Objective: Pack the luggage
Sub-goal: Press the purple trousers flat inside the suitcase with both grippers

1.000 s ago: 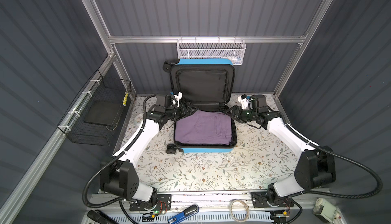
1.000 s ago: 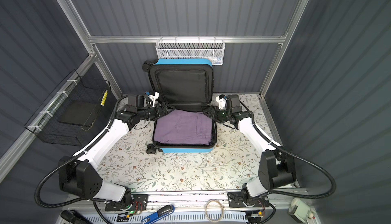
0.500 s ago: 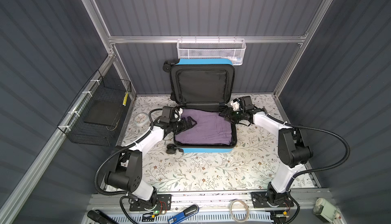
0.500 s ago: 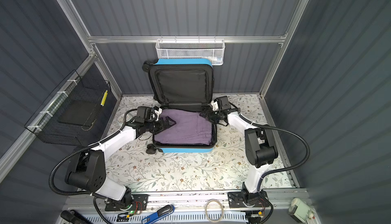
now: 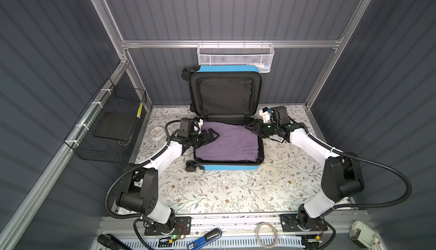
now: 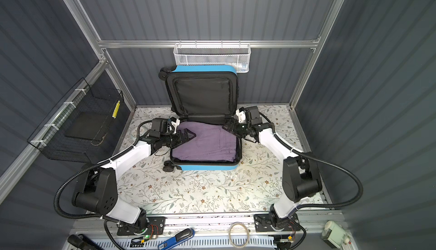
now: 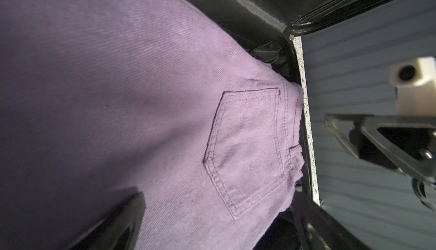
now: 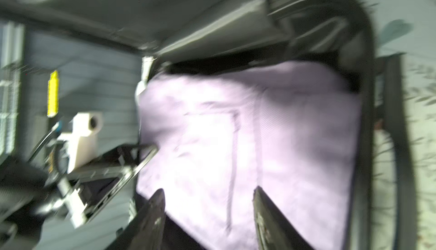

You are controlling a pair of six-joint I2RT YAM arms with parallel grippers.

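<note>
Here the luggage (image 5: 227, 167), a small bright blue hard-shell suitcase, lies open on the floral surface (image 5: 212, 189) close to the back wall. Its base is flat and its black-lined lid (image 5: 225, 95) stands upright just under the white mesh basket (image 5: 234, 56). Folded purple jeans (image 5: 232, 142) fill the base nearly to the rim.

The left hand (image 5: 212, 135) hovers over the left rear part of the jeans with its jaws spread wide, and it holds nothing. The right hand (image 5: 253, 127) sits at the right rear corner, beside the hinge. Its fingers (image 8: 153, 213) are partly apart, and the blurred wrist view shows cloth between them.

The shell looks rigid and smooth, so its broad faces probably give a poor grip. The lid's rim or zipper edge is likely the better place to take hold, one hand on each side. The lid seems light and should swing freely on its hinge. It could drop quickly once it passes upright.

The denim is soft but thick and springy. It may bulge over the rim and foul the zipper unless it is pressed flat. The base may also slide on the surface when pushed.
</note>
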